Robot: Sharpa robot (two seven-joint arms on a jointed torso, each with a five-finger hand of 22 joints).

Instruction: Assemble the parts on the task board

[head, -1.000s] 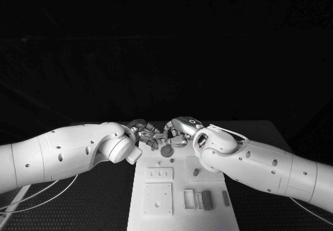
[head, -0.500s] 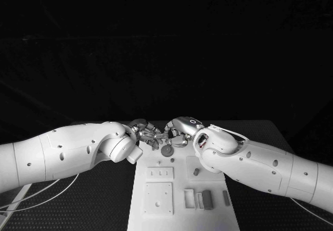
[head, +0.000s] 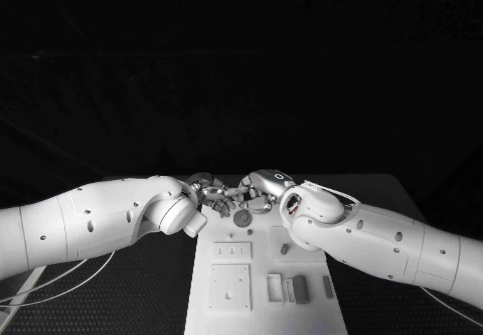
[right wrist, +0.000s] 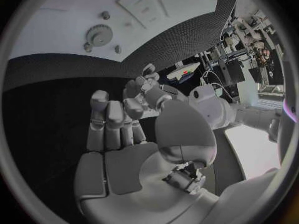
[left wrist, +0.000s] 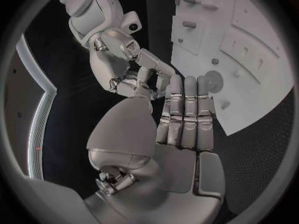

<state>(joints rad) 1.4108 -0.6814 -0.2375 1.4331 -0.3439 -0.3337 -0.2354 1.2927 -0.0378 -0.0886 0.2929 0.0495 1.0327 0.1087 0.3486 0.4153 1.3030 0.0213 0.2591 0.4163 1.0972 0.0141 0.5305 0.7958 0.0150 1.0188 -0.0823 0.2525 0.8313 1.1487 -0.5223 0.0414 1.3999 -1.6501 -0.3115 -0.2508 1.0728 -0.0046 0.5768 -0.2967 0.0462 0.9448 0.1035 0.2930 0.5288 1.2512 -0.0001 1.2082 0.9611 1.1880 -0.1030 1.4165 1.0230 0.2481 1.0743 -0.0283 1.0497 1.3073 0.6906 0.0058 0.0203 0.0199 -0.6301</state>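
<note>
Black table (head: 403,195) with a dark mesh-looking top, and the white task board (head: 264,307) runs down the middle of it toward the robot. Both hands are bunched up together over the far end of the board: the left hand (head: 209,192) and the right hand (head: 259,190) have their fingertips basically meeting, touching or nearly so. From the left wrist view the left hand (left wrist: 184,119) has its fingers straight and pressed side by side, with the right hand (left wrist: 127,59) curled in right at their tips. Whether anything is pinched between them, honestly I can't tell, the spot is too crowded. On the board just below the hands sits a round gear-like part (head: 241,218), also visible in the right wrist view (right wrist: 98,35) with a couple of small pegs (right wrist: 117,49) beside it. Nearer the robot, a small plate with slots (head: 232,250), a bigger square plate (head: 228,287), and some upright bar-shaped parts (head: 299,289) side by side.
</note>
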